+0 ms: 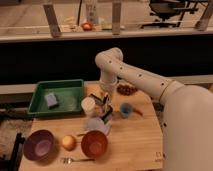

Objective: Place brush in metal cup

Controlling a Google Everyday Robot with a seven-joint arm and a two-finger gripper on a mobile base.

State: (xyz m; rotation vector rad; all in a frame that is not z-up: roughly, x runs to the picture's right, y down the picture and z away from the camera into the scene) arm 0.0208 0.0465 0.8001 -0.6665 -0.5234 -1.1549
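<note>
My gripper (105, 109) hangs from the white arm over the middle of the wooden table (135, 145), between the cream cup (88, 105) and the blue cup (125, 110). It is shut on the brush (107, 115), a slim dark shape pointing down from it. The metal cup (97, 125), pale silver-grey, sits just below and slightly left of the gripper. The brush's lower end is right at the metal cup's upper right edge. I cannot tell whether it is inside.
A green tray (37, 106) with a grey-blue sponge (51, 100) lies at the left. A purple bowl (39, 145), an orange fruit (68, 142), a red-brown bowl (95, 142) and a fork (75, 160) are at the front. A dark cluster (126, 90) lies behind the blue cup.
</note>
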